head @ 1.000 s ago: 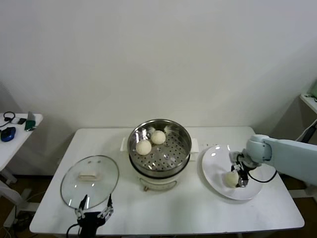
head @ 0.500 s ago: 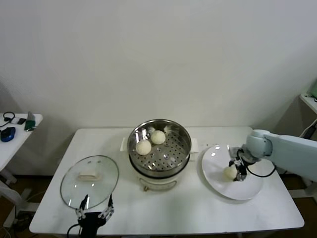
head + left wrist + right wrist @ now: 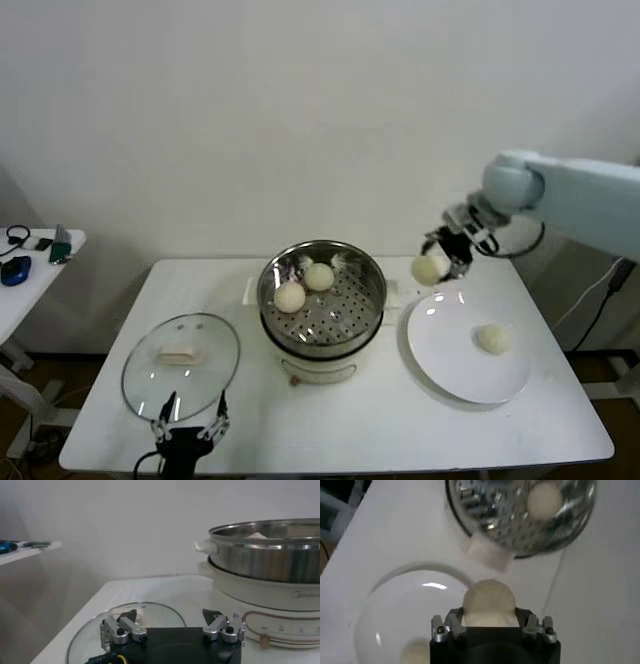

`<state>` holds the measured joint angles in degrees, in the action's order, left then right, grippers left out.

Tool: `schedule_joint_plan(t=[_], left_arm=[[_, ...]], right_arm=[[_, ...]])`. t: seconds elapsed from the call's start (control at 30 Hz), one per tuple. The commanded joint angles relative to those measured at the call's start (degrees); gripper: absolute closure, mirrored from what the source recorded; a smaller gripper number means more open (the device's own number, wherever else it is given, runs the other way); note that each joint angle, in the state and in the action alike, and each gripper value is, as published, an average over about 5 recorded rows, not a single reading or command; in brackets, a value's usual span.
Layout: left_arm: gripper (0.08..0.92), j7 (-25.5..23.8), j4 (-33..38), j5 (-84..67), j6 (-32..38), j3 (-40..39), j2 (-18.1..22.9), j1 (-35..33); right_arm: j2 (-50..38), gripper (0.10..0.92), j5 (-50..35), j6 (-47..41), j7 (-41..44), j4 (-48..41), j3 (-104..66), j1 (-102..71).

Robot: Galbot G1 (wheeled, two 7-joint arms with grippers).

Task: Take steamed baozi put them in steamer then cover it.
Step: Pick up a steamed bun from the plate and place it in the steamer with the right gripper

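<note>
My right gripper [image 3: 438, 264] is shut on a cream-white baozi [image 3: 429, 269] and holds it in the air above the table, between the steamer [image 3: 322, 296] and the white plate [image 3: 452, 355]. The right wrist view shows that baozi [image 3: 489, 602] between the fingers, with the steamer [image 3: 520, 515] beyond it. Two baozi [image 3: 290, 296] [image 3: 319, 276] lie on the perforated tray inside the steel pot. One more baozi [image 3: 492, 338] lies on the plate. My left gripper [image 3: 188, 432] is open and parked at the table's front edge, by the glass lid [image 3: 181, 365].
The glass lid [image 3: 125, 625] with a white handle lies flat at the steamer's left. A side table [image 3: 25, 270] with small items stands at far left. The steamer's cream base [image 3: 270, 617] fills the left wrist view's side.
My right gripper closed on one baozi on the plate, lifted it and carried it up and left toward the steamer. A second baozi now shows on the plate. The left arm stayed still.
</note>
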<state>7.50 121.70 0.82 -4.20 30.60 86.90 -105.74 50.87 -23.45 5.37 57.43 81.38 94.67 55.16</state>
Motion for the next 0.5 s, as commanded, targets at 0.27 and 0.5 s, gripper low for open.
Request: schedule_joint_plan(t=[0.27,0.5], left_arm=[[0.177,0.2,0.5,-0.3,0.1,0.7,0.1,-0.3],[0.177,0.4,0.4,-0.7,0.3,1.1,-0.1,-0.6]], right_arm=[[22.8,0.33,14.5,16.6,-3.2,4.2,-2.7,-6.1],[25.1,0.33,19.9,15.5,-6.3,-1.5,-2.2,-15.6]])
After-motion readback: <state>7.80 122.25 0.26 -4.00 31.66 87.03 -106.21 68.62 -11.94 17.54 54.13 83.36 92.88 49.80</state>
